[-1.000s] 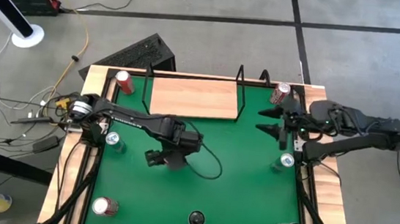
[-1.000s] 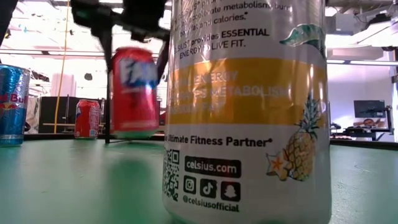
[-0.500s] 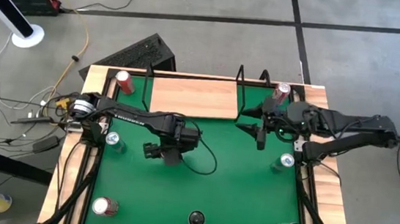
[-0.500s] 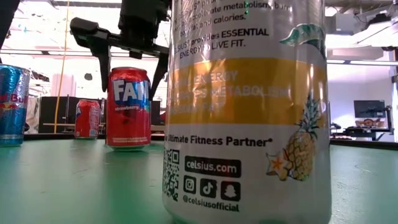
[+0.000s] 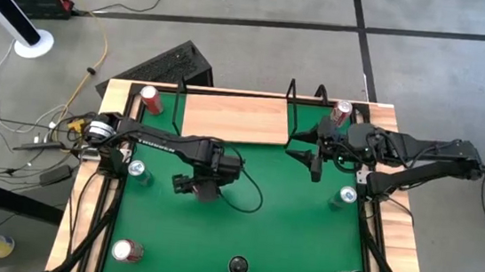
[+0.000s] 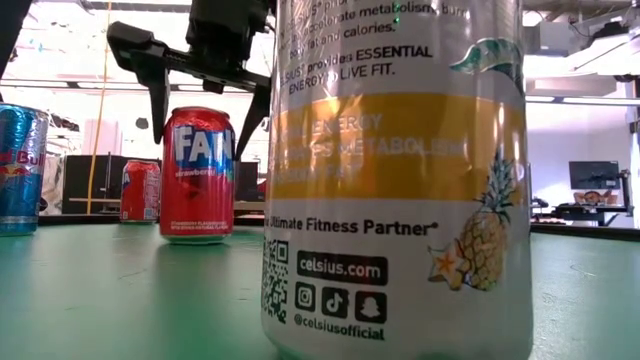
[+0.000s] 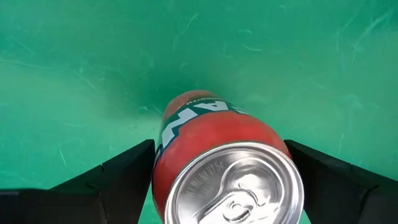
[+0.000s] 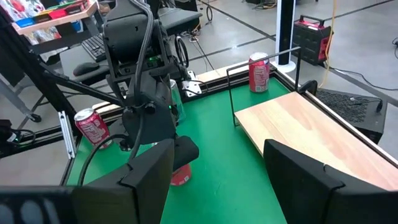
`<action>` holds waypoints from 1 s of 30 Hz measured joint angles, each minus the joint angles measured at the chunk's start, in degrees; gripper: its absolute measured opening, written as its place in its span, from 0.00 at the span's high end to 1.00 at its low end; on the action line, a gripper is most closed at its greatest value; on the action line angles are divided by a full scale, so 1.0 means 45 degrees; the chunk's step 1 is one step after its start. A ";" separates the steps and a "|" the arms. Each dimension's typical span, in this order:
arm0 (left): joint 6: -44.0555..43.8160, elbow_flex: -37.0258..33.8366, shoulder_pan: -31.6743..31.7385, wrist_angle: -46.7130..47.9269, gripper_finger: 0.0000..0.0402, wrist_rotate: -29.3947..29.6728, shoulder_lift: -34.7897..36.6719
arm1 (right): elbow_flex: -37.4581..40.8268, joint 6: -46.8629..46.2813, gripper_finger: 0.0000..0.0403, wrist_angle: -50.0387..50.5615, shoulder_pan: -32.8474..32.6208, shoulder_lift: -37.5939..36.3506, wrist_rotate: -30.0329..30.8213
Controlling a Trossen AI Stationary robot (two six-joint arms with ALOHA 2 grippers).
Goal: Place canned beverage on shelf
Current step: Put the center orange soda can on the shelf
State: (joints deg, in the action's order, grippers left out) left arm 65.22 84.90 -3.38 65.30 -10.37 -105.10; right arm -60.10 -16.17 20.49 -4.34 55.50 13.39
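Observation:
A red Fanta can [image 6: 198,175] stands upright on its base on the green table top [image 5: 270,219], left of centre. My left gripper [image 5: 195,188] hangs over it, pointing down and open. Its fingers stand on either side of the can's upper part [image 7: 211,134]. My right gripper [image 5: 310,156] is open and empty above the table, just off the right end of the shelf. The shelf [image 5: 235,117] is a light-wood board on a black rod frame at the table's far edge; it also shows in the right wrist view [image 8: 311,134]. My left gripper comes at the red can from above, one finger [image 6: 155,95] on each side of the can's top rim [image 7: 233,186]. The can stands on the table. I cannot tell whether the fingers touch its sides.
A large Celsius can [image 6: 400,170] stands close to the low camera at the near edge. Other cans stand along the edges: red ones [image 5: 148,98] [image 5: 341,112] at the shelf's ends, silver ones [image 5: 137,169] [image 5: 346,196] at the sides, and more at the near corners.
The red can was held off the table in my left gripper and has come down; it now stands on the table top. My left gripper has gone down with it and a little toward the table's left edge. My right gripper has moved toward the table's left, nearer the shelf's right end.

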 joint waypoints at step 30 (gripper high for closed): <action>-0.2988 0.1241 -0.0231 0.1132 0.17 0.1179 0.0000 | 0.0000 0.0269 0.32 0.0000 0.0000 -0.0004 -0.0005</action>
State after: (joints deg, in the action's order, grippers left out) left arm 51.77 90.49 -4.42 70.40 -5.06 -105.10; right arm -60.10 -14.96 20.49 -4.34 55.48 13.37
